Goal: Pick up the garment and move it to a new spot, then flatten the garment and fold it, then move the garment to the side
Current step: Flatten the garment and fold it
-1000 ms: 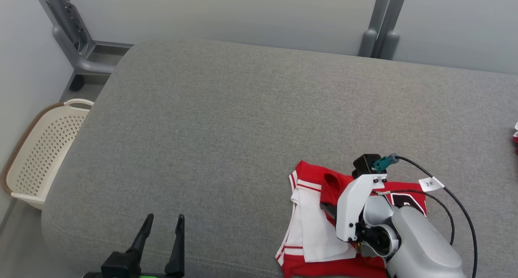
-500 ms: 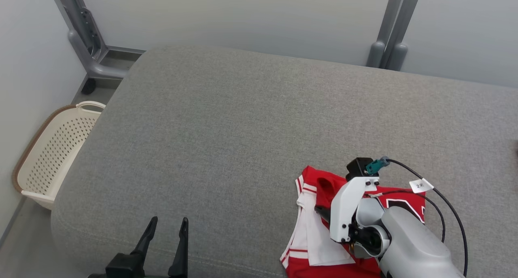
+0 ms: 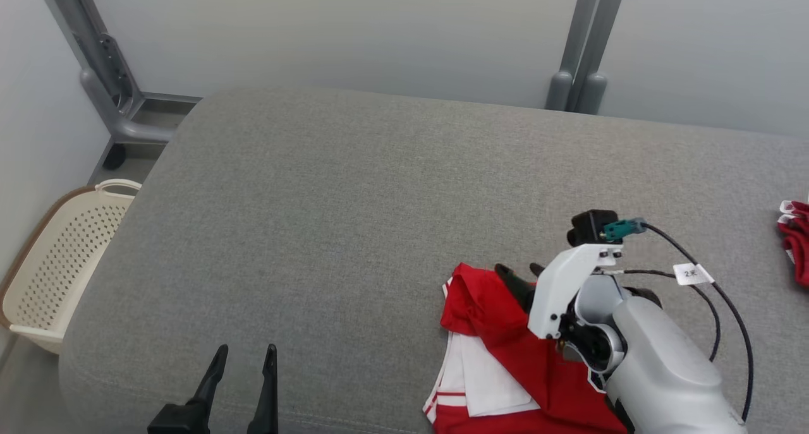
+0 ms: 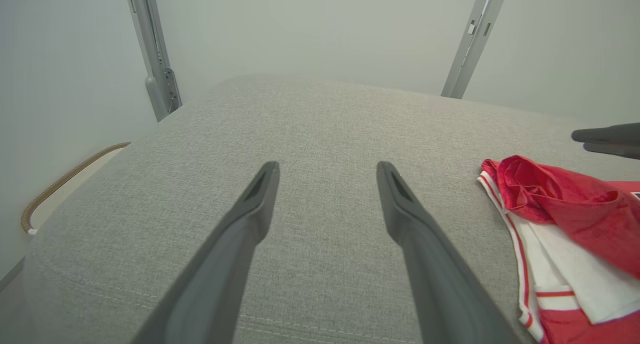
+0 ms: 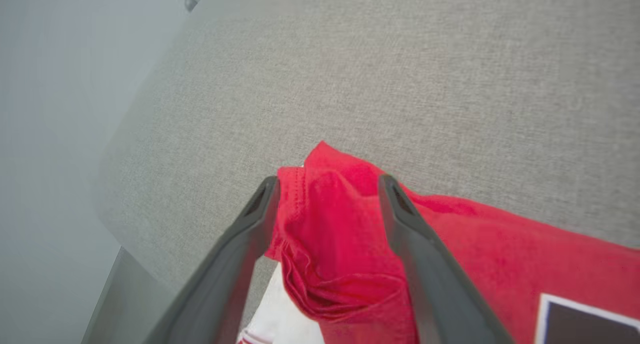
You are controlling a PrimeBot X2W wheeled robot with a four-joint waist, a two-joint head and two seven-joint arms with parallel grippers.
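1. While the left tool (image 3: 246,352) hangs spread over the near edge of the grey surface (image 3: 354,206) in the head view, the red-and-white garment (image 3: 499,339) lies crumpled at the near right. The right tool (image 3: 521,273) is spread just above its far red fold.
2. Left wrist view: the left tool (image 4: 327,166) has its fingers wide apart, pinching nothing. The garment (image 4: 565,204) sits off to the right, its layers loosely stacked.
3. Right wrist view: the right tool (image 5: 327,181) straddles a puckered red hem of the garment (image 5: 475,244) without clamping it. The cloth looks light, limp and probably a little slippery, so it is best pinched at a hem or corner.
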